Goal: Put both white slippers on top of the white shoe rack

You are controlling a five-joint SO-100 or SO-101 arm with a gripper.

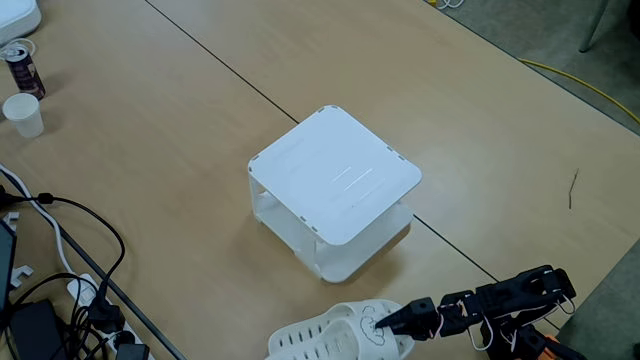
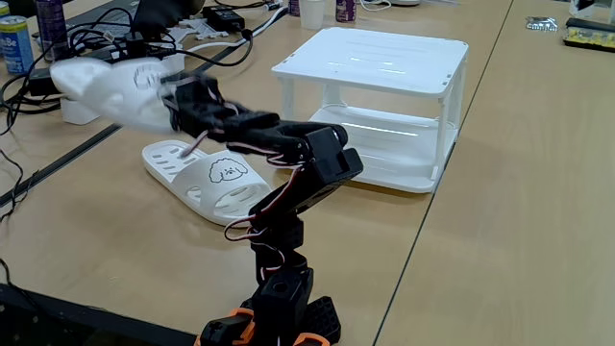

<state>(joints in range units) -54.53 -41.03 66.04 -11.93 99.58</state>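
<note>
- A black arm reaches out over a wooden desk (image 2: pixel 500 192), its claw (image 2: pixel 173 101) clamped on a white slipper (image 2: pixel 110 86) held aloft and blurred in one fixed view.
- The raised slipper's long axis runs roughly level, one end toward that view's left edge and the other at the claw; which end is the toe cannot be told.
- A second slipper (image 2: pixel 207 183) lies flat on the desk below it, just left of the rack (image 2: pixel 384 67) in that view and apart from it.
- Its long axis runs from upper left to lower right there; a small black cartoon face marks the strap, with slot holes beside it.
- In the other fixed view a slipper (image 1: pixel 330 335) shows at the bottom edge, rows of slots on it and a drawn face next to the claw (image 1: pixel 385 325).
- The rack (image 1: pixel 335 175), white, boxy and two-tiered, stands mid-desk with a bare, round-cornered square top, one corner pointing toward the arm.
- A paper cup (image 1: pixel 22 113) and a can (image 1: pixel 22 66) stand at the desk's far left in that view, above a tangle of black and white cables (image 1: pixel 70 290).
</note>
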